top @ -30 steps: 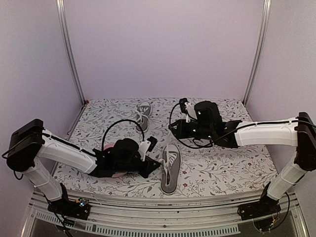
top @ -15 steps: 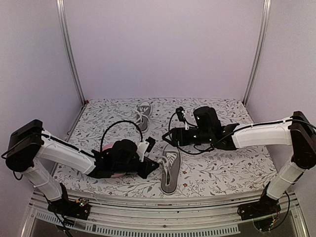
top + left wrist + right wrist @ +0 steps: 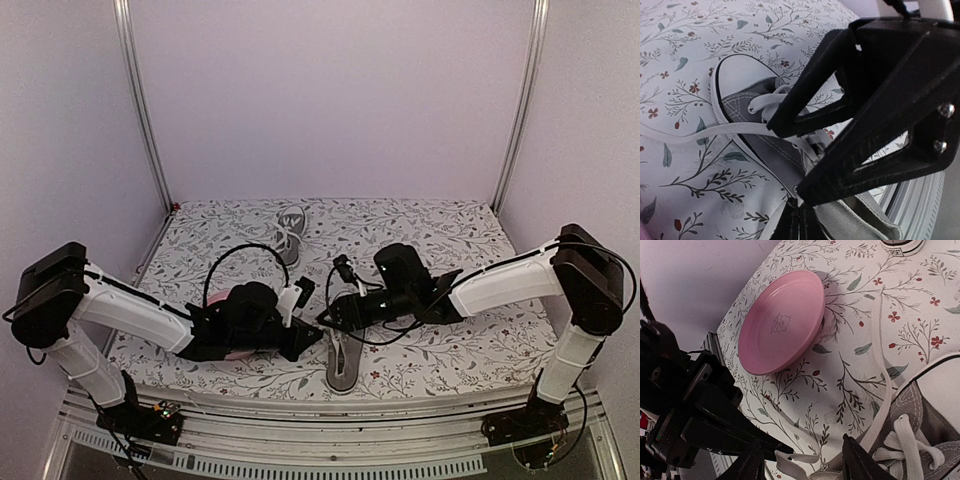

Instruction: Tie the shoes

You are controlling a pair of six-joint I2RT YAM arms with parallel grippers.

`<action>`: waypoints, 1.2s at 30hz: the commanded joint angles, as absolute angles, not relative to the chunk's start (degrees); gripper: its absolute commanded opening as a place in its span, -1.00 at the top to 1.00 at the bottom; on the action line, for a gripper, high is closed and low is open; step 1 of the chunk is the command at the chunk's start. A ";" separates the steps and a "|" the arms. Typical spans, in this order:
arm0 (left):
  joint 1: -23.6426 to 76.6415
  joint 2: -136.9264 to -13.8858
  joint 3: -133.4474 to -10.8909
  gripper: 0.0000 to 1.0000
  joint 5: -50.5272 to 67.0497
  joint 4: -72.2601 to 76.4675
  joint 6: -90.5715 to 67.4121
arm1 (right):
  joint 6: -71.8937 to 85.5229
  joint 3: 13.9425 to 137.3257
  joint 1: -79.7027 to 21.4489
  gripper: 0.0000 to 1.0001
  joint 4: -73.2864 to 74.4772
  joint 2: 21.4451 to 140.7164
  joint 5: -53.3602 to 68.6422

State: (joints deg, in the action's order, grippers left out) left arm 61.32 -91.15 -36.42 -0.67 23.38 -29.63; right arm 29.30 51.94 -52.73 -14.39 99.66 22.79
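Note:
The near shoe, grey with a white toe cap, lies at the table's front centre, its white laces loose. One lace trails over the cloth. My left gripper sits at this shoe's left side, shut on a lace end. My right gripper hangs open just over the same shoe, its fingers spread either side of that lace end. In the left wrist view the right gripper looms above the laces. The second shoe lies at the back.
A round pink plate lies on the floral cloth left of the near shoe, mostly under my left arm in the top view. A metal rail runs along the table's front edge. Upright posts stand at the back corners.
My right arm has swung forward and left, down from above the middle of the table to the near shoe, and its gripper has opened. The left arm has stayed where it was.

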 commanded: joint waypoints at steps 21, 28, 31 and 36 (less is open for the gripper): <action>61.15 -90.53 -35.86 1.00 -1.37 25.64 -29.78 | 31.32 53.22 -55.13 0.43 -16.20 101.61 22.92; 61.11 -90.36 -35.81 1.00 -1.32 25.58 -29.75 | 30.61 52.91 -55.34 0.48 -14.79 101.43 21.46; 61.11 -90.36 -35.85 1.00 -1.33 25.50 -29.79 | 30.67 52.57 -55.38 0.83 -14.85 101.02 20.99; 61.11 -89.56 -35.97 0.66 -2.38 23.34 -29.28 | 30.51 51.79 -55.37 0.96 -14.77 98.84 18.99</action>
State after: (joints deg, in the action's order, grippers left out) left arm 61.32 -91.13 -36.34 -0.80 24.32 -29.58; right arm 31.05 53.17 -55.11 -15.40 101.58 21.41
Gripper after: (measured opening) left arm 0.044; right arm 0.028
